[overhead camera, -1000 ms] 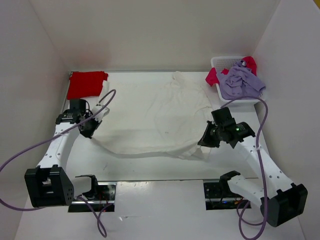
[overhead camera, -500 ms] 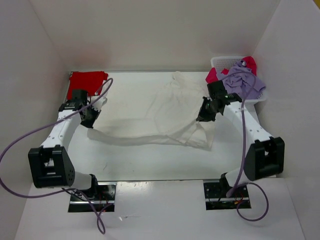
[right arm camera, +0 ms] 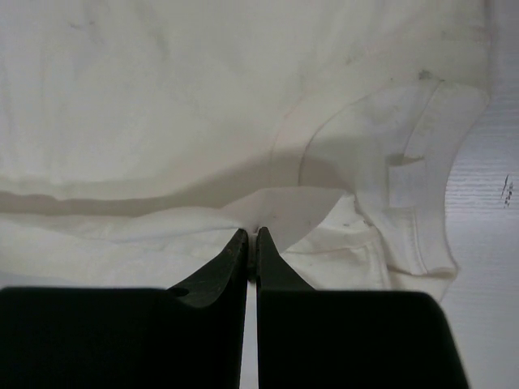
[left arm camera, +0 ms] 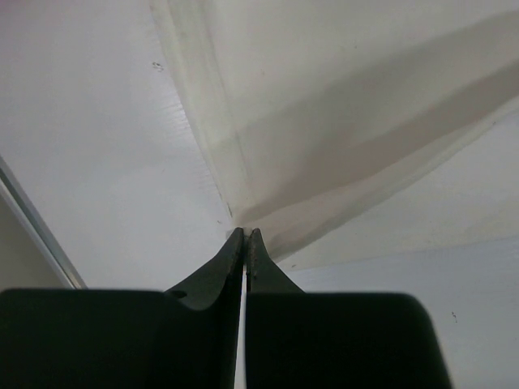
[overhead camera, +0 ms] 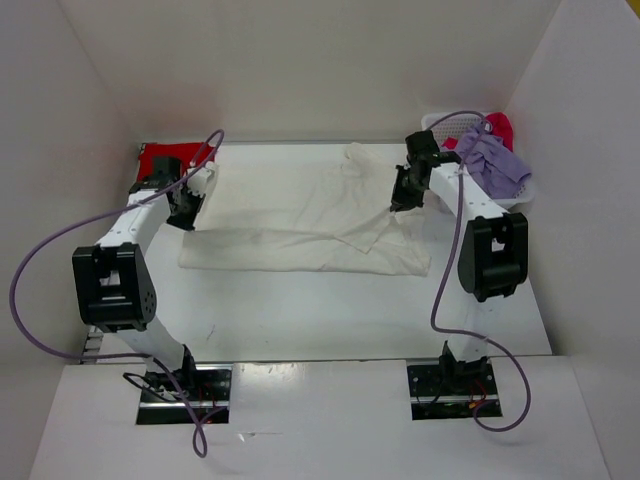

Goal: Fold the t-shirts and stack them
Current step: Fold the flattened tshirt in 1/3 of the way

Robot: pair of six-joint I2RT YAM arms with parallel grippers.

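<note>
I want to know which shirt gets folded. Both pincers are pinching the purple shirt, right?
Not quite. The left pincer and the right pincer are both pinching the off-white shirt, as the two wrist views show. In the top view, the purple shirt lies in the basket.

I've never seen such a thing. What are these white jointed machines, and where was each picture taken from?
They are two robot arms bolted at the near edge of a table. One picture looks down from above; the other two come from cameras on the wrists, showing each arm's own dark fingers. The left hand and right hand are each shut on an edge of an off-white t-shirt lying on the table. A red shirt lies at the far left corner. A white basket far right holds a lavender shirt and a pinkish-red shirt.
</note>
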